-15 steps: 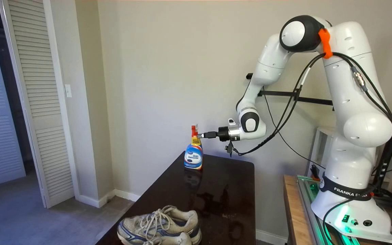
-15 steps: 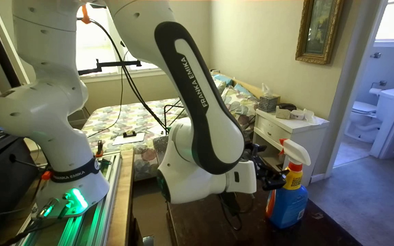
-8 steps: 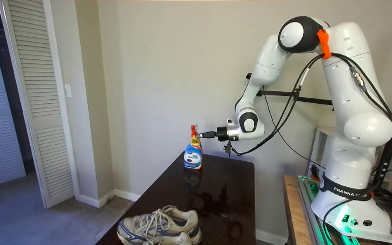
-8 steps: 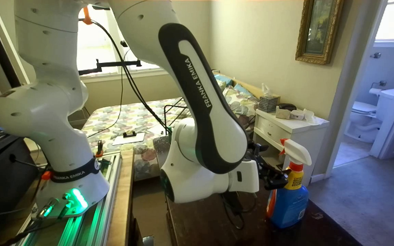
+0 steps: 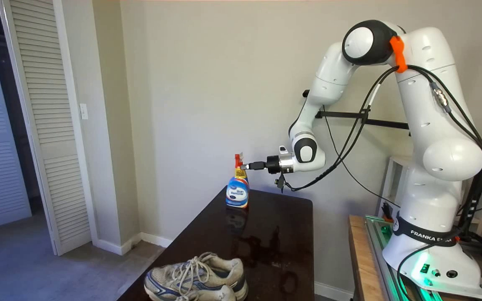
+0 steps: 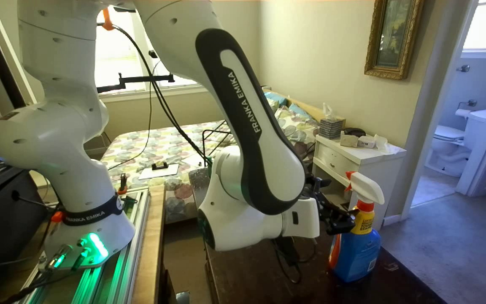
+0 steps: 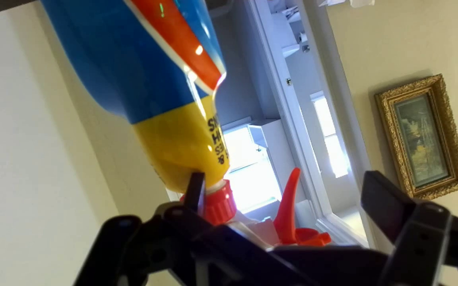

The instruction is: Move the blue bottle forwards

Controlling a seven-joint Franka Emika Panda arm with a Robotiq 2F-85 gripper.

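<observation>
Two sneakers (image 5: 199,271) lay on the dark desk (image 5: 280,234) in an exterior view, one of them mostly lost below the lower edge. Well apart from them, near a far corner of the desk, the blue bottle (image 5: 237,192) stood upright, its foot mirrored in the gloss; the small lettering on its pale label was hard for me to read.

The hand (image 7: 286,188) hung level beside the bottle's neck, its fingers (image 7: 386,204) spread wide and gripping nothing. In the wrist view one finger overlapped the yellow shoulder and red collar, while the other stood well off to the side; whether the nearer one touched the plastic I could not tell. The bottle appeared upside down there, its lower body cut off at the top and most of its white sprayer head (image 7: 262,230) hidden behind the black of the hand.

In an exterior view the arm (image 6: 247,122) covered much of the hand and part of the bed (image 6: 179,194) behind it. On a white nightstand (image 6: 380,162) I recognised a tissue box (image 6: 330,128), but could hardly identify the dark rounded thing (image 6: 355,131) next to it. On the wall a gilt picture frame (image 6: 395,40) ran out of sight at its upper end.
</observation>
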